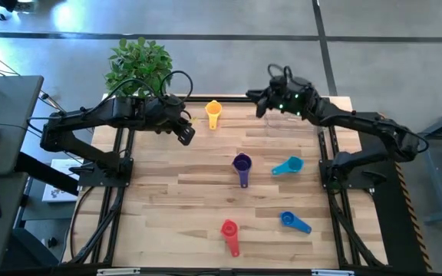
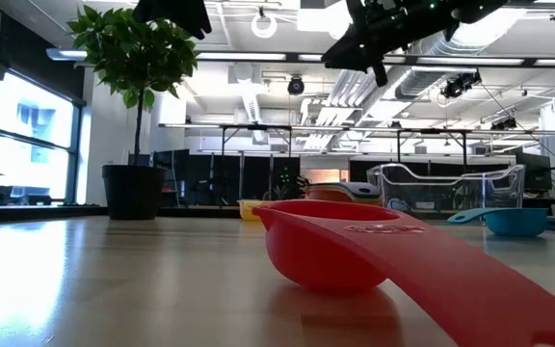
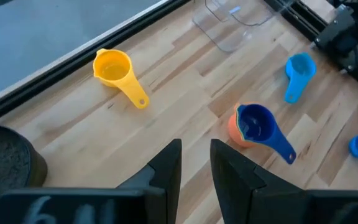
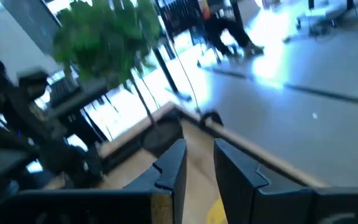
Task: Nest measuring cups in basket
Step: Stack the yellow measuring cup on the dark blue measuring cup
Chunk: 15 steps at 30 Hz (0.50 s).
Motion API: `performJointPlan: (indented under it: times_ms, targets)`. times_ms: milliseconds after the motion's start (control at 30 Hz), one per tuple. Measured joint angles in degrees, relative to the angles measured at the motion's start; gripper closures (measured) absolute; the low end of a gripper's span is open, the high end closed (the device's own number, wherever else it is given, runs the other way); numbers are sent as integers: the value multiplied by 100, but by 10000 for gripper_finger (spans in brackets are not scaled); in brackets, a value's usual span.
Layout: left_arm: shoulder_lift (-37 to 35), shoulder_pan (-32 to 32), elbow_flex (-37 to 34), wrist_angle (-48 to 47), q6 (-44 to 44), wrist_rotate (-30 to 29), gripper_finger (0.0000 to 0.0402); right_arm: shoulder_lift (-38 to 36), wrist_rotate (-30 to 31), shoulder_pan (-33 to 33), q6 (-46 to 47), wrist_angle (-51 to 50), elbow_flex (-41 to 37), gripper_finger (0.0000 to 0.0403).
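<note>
Early in the nesting, with left jaws [image 3: 195, 163] and right jaws [image 4: 199, 163] both narrowly parted, empty, raised above the surface [image 1: 175, 199]; yellow cup [image 3: 113, 66] ahead of left jaws, basket [image 2: 445, 186] below right jaws; next: lowering, gripping yellow cup.

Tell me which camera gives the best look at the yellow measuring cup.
The left wrist view: the yellow cup shows whole, bowl up, handle clear, alone on the wood. The high view shows it small near the table's far edge. The low view shows only a sliver behind the red cup.
</note>
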Motion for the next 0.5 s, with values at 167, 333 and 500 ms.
performJointPlan:
  times_ms: [167,333,500]
  targets:
    - [0,10,0,-2,-152,0,326,0,-574,-417,-167,759,0,329]
    - [0,10,0,-4,-274,-6,326,112,-675,-550,-655,690,428,329]
    - [-2,9,0,-7,-305,-157,326,639,-545,-623,-1050,-191,1342,329]
